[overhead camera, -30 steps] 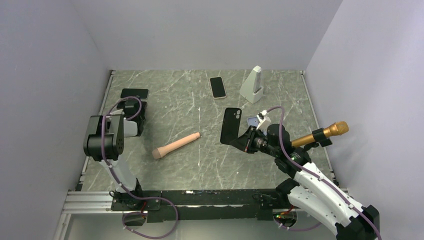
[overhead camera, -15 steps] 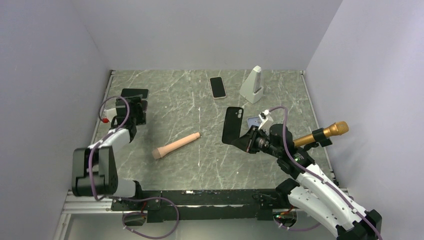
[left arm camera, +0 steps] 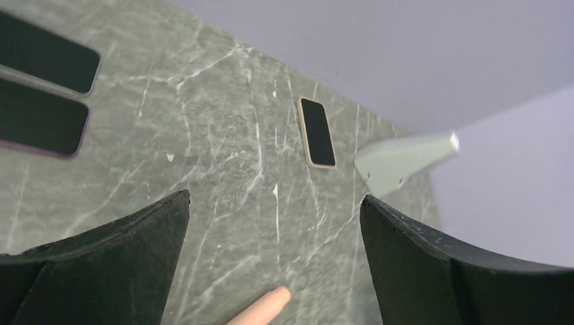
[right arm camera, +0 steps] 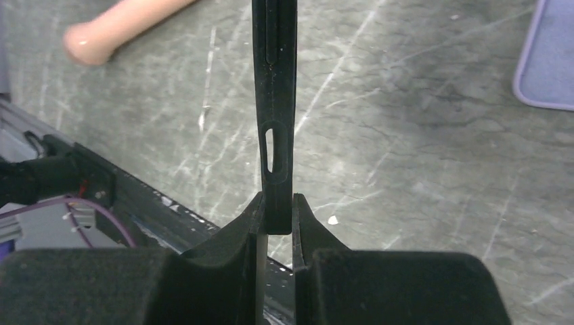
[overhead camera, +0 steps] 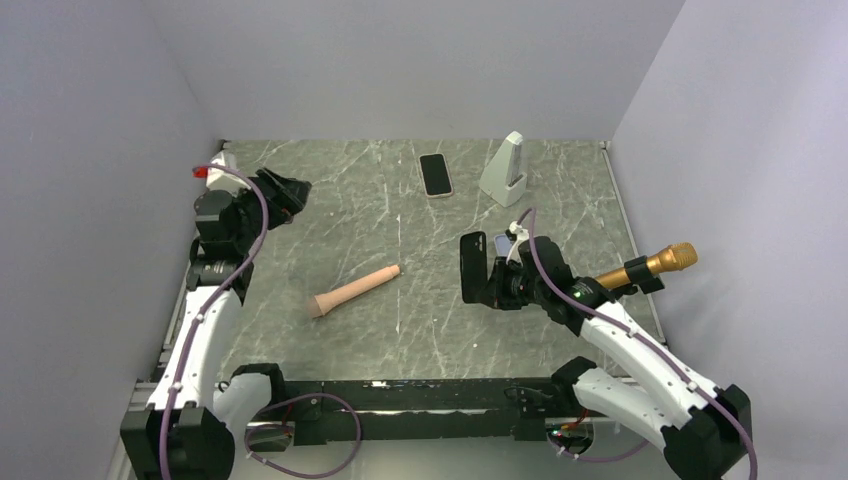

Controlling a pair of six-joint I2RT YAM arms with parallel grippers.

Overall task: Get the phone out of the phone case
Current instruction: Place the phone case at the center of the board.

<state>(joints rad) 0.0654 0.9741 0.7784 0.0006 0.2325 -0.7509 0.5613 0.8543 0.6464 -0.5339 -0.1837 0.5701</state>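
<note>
Right wrist: right claw point(right arm camera: 277, 206) pinches black phone case point(right arm camera: 274, 81) edge-on, side slot see-through; left claw point(left arm camera: 274, 200) wide apart.

Black phone case point(overhead camera: 473, 265), grey-green white-veined table point(overhead camera: 350, 200), pink cylinder point(overhead camera: 352, 291)

place: robot test lab cell
walls: plain pale lilac panels point(overhead camera: 400, 60) boxing three sides
surface: grey-green marble-pattern tabletop point(overhead camera: 330, 210)
mounting: silver aluminium extrusion rail point(overhead camera: 170, 405), two white-and-black robot arms point(overhead camera: 630, 350) bolted on
</note>
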